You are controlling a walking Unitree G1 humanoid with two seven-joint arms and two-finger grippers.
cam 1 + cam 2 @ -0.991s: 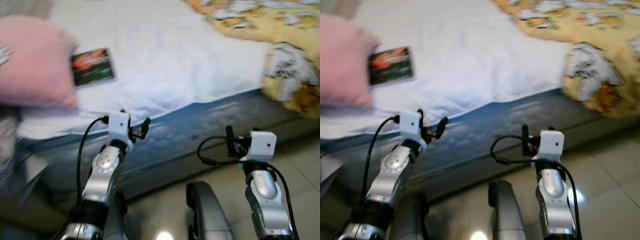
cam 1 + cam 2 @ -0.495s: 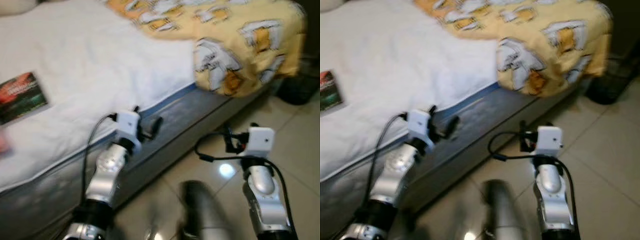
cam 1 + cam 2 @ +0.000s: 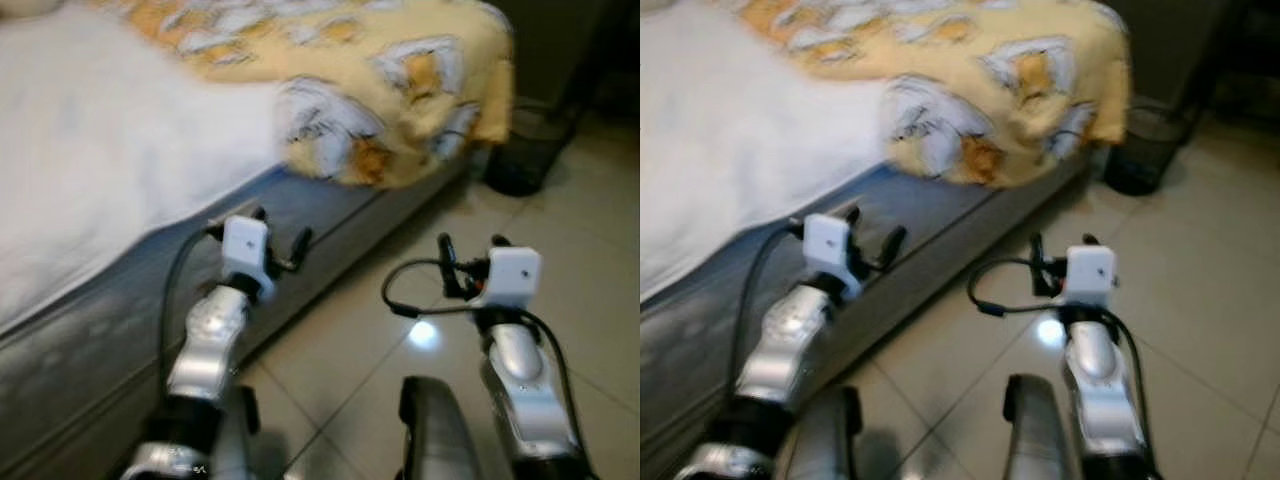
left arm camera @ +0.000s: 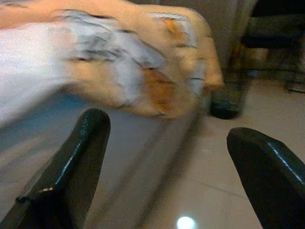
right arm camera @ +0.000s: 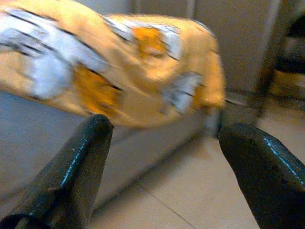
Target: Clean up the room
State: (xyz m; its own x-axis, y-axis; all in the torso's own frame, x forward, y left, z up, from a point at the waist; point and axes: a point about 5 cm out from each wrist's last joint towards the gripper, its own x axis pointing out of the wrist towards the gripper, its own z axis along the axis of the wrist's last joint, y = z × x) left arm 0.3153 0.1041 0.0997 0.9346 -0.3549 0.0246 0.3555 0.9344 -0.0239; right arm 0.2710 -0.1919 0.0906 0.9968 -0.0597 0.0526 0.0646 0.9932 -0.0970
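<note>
- The bed [image 3: 110,300] is seen on the robot's left, with a white sheet [image 3: 90,150] spread over the mattress and a grey-blue side panel facing the floor.
- A yellow patterned blanket [image 3: 380,80] is bunched on the far part of the bed, and its edge is draped over the corner of the mattress.
- A dark wastebasket [image 3: 525,150] is placed on the tiled floor [image 3: 590,240], just beside the blanketed corner of the bed.
- The left gripper [image 4: 167,157] is held released and empty in front of the bed's side panel; its fingers [image 4: 76,162] are spread wide apart.
- The right gripper [image 5: 164,162] is held released and empty above the floor tiles, pointed toward the hanging blanket; nothing is grasped.
- The head views are blurred.
</note>
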